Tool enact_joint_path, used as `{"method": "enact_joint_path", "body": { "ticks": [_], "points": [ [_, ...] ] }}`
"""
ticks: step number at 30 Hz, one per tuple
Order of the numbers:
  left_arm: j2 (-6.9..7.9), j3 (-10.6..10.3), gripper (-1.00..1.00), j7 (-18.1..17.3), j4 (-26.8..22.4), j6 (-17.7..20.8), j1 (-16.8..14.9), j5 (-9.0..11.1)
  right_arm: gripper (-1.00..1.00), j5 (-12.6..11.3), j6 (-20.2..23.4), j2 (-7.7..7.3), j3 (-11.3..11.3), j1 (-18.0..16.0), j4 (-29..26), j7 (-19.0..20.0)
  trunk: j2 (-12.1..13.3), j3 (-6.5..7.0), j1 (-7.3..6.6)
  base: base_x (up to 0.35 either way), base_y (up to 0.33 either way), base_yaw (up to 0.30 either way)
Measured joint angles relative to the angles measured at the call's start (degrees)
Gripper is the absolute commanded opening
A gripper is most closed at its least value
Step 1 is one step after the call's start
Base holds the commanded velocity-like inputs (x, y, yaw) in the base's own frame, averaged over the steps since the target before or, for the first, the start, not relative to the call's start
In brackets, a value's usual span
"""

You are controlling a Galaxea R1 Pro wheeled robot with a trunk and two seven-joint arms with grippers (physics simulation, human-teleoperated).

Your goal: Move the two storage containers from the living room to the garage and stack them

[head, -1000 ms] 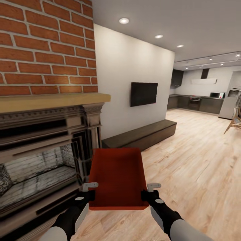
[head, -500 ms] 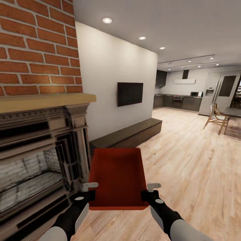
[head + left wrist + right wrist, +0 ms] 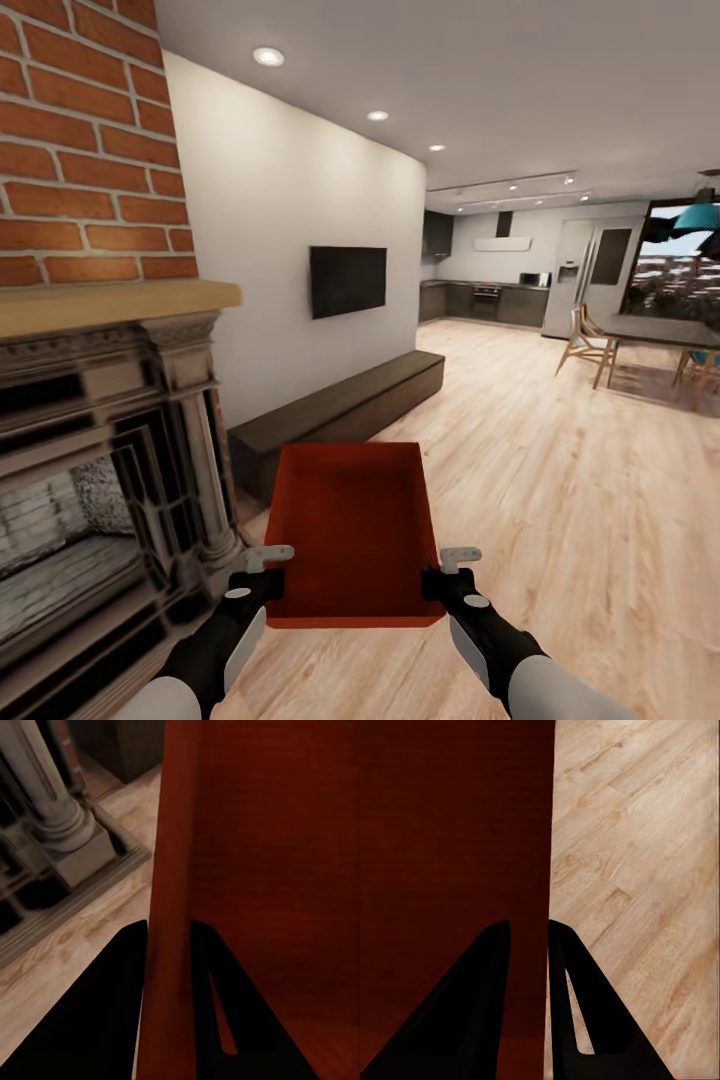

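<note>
1. Brick fireplace (image 3: 90, 400) at 9 o'clock in the head view, red brick above a tan mantel, dark carved surround below; its column base also in the left wrist view (image 3: 56, 817).
2. Left gripper (image 3: 262, 572) at 7 o'clock, pinching the left wall of the storage container (image 3: 352, 530); in the left wrist view the two dark fingers (image 3: 112, 1020) sit either side of the red wall (image 3: 225, 855), one inside, one outside.
3. The container is a red-orange open-top bin, held at 6 o'clock between both arms, above the light wood-plank floor (image 3: 560, 520), level, opening up, nothing seen inside it.
4. Long dark low bench (image 3: 340, 415) just beyond the container's far edge, toward 12 o'clock, against the pale wall.
5. Black TV (image 3: 347, 281) on that wall above the bench, near centre.
6. Right gripper (image 3: 448, 570) at 5 o'clock, clamped on the container's right wall; the right wrist view shows the fingers (image 3: 480, 1020) straddling the thin wall edge, red inside (image 3: 450, 832) on one side, plank floor (image 3: 645, 870) on the other.
7. Kitchen (image 3: 500, 295) far back at 1 o'clock, dark cabinets, pale fridge.
8. Dining table with wooden chairs (image 3: 620, 345) at 2-3 o'clock, teal lamp above, window behind.
9. This is the living room.
</note>
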Motion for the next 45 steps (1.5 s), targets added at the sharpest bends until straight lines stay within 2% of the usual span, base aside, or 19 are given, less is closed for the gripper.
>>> {"method": "enact_joint_path", "body": {
  "ticks": [45],
  "points": [
    [-0.12,0.2,-1.0,0.0,0.3,-0.3,0.0,-0.1,-1.0,0.0,0.0,-0.07,0.1,0.0,0.0,0.0,0.0,0.0,0.0,0.0,0.0,-0.261]
  ]
}}
